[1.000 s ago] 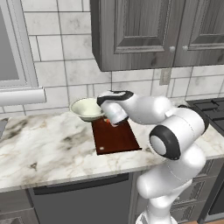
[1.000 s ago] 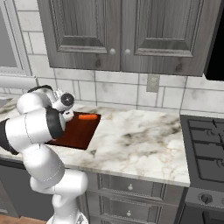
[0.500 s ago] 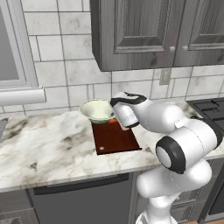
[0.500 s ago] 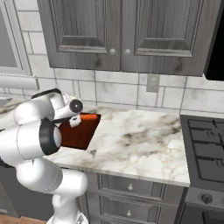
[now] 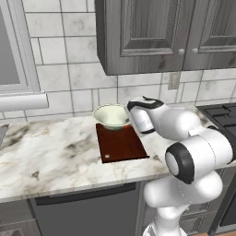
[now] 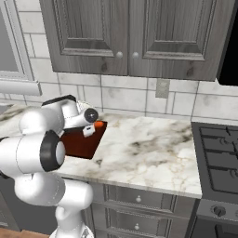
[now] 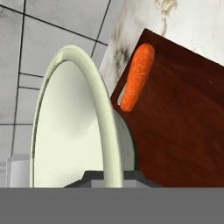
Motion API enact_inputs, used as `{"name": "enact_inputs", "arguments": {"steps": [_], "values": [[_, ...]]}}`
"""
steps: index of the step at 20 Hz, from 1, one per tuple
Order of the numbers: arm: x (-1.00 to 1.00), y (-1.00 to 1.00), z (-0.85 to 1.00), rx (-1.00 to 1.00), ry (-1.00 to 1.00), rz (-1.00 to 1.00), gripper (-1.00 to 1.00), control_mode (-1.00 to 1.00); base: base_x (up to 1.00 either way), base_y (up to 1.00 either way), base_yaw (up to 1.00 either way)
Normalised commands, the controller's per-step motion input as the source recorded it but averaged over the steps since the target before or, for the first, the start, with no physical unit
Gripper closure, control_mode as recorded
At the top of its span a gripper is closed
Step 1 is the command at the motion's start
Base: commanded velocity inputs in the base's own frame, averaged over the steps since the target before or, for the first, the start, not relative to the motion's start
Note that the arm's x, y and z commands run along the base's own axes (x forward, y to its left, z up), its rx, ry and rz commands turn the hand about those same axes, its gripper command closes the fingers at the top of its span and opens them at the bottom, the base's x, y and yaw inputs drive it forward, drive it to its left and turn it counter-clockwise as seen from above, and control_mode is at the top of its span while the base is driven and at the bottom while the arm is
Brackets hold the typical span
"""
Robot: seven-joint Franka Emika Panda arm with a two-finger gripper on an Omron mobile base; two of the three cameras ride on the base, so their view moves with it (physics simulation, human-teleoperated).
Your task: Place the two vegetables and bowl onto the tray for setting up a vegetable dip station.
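Observation:
My gripper (image 5: pixel 129 117) is shut on the right rim of the pale greenish-white bowl (image 5: pixel 111 116), which hangs over the far end of the dark reddish-brown tray (image 5: pixel 120 145). Whether the bowl's foot touches the board I cannot tell. In the hand view the bowl (image 7: pixel 70 122) looms large and tilted, its rim pinched at my gripper (image 7: pixel 111 177). An orange carrot (image 7: pixel 138 76) lies on the tray (image 7: pixel 183 127) along its far edge, just beyond the bowl. From the right base view the carrot (image 6: pixel 98 124) sits at the far right corner of the tray (image 6: pixel 81 144).
The marble counter (image 5: pixel 46 156) stretches left of the tray, and more counter (image 6: pixel 144 148) lies to its right. A black stove (image 6: pixel 218 148) borders the counter at the far right. Dark cabinets (image 5: pixel 152 32) hang over the tiled wall.
The bowl, held in my gripper, has travelled right from beside the tray's far left corner to over the tray's far end. The carrot has stayed in place.

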Motion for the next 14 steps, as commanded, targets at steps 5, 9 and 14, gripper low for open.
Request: {"name": "enact_inputs", "arguments": {"steps": [5, 9, 14], "values": [[0.0, -0.26, -0.08, 0.0, 0.0, 0.0, 1.0, -1.0, 0.0, 0.0, 0.0], [0.0, -0.21, -0.1, 0.0, 0.0, 0.0, 1.0, -1.0, 0.0, 0.0, 0.0], [0.0, -0.12, -0.22, 0.0, 0.0, 0.0, 1.0, -1.0, 0.0, 0.0, 0.0]]}}
